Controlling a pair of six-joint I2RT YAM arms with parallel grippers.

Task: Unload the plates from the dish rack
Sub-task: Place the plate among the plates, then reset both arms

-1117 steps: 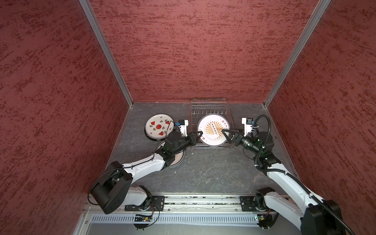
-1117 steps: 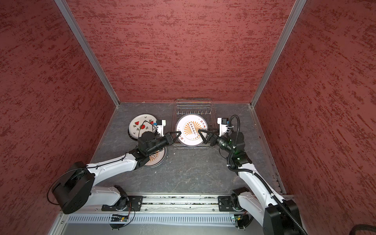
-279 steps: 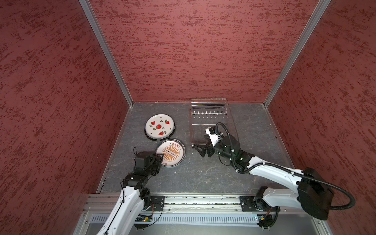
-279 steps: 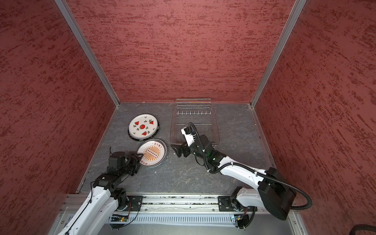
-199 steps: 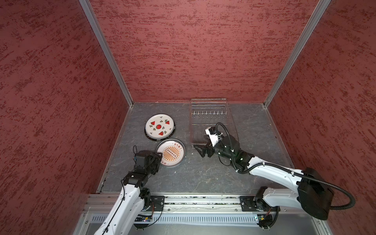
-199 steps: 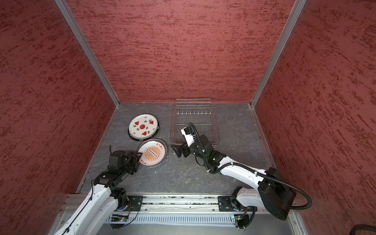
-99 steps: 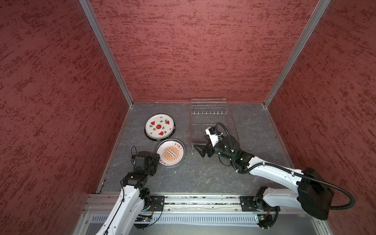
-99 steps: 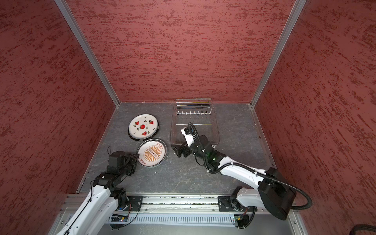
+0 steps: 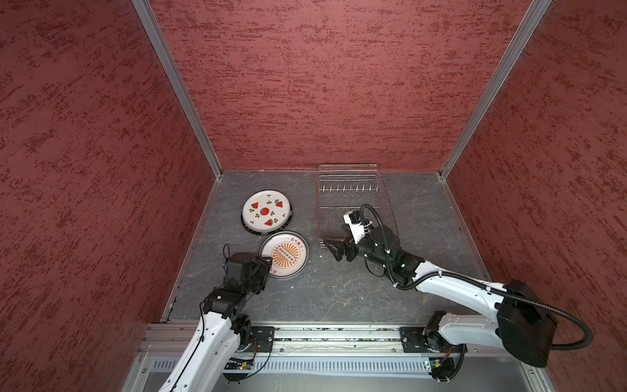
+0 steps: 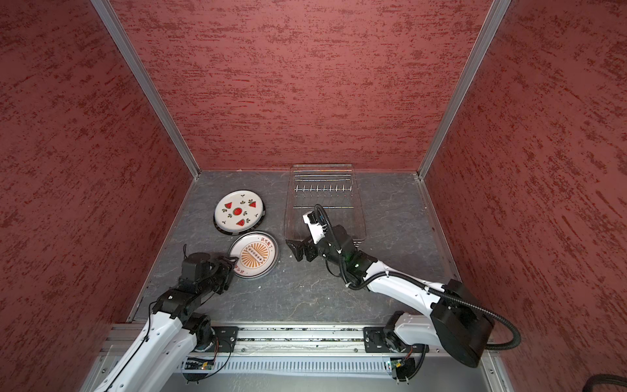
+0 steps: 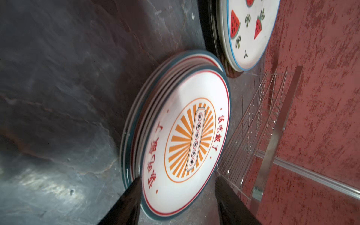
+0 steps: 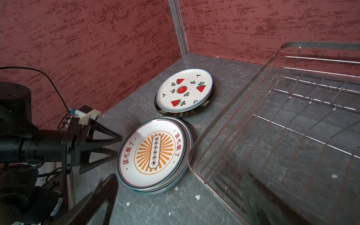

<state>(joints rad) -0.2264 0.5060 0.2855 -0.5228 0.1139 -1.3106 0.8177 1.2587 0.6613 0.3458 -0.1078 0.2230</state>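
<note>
Sunburst plate [image 9: 284, 254] moved from rack [image 9: 349, 190] onto pile [image 11: 127, 140] on desk [image 9: 322, 292], left hand [image 12: 119, 146] drawn back, released, tips at pile's rim, watermelon pile [image 9: 266, 212] beyond it, right hand [image 9: 330, 250] released beside rack's near corner.

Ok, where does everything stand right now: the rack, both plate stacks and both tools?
dish rack: empty, no plates in it.
sunburst plates: stacked flat on the table, beside the rack.
watermelon plate: flat, on top of a dark plate.
left tool: open, at the sunburst stack's rim, holding nothing.
right tool: open, empty, by the rack's near corner.
</note>
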